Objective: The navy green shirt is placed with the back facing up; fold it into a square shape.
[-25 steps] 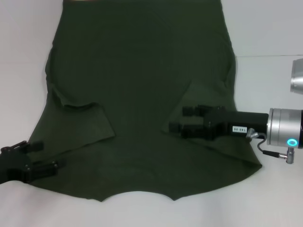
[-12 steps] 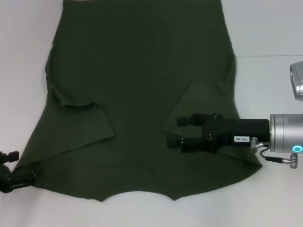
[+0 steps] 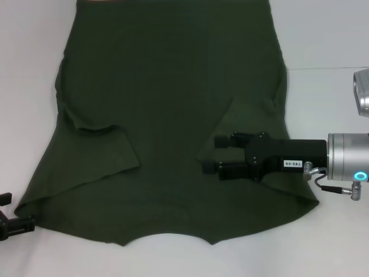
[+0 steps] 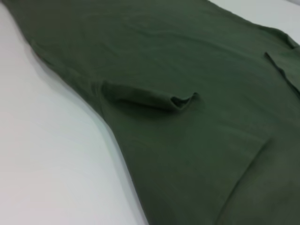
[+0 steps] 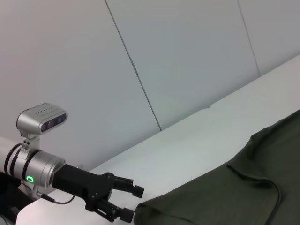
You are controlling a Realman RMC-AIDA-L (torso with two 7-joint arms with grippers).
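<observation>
While the navy green shirt [image 3: 167, 115] lies flat on the white table [image 3: 328, 40], both sleeves folded in, the right gripper [image 3: 211, 153] hovers open-fingered over its right sleeve; the left gripper [image 5: 129, 202], also open, sits off the near-left corner; each should pinch only the hem's edge.

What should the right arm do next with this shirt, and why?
Probably keep the right gripper waiting open above the folded-in sleeve while the left one works. It hovers open over the navy green shirt there, holding nothing, while the left gripper sits off the shirt's near corner.
</observation>
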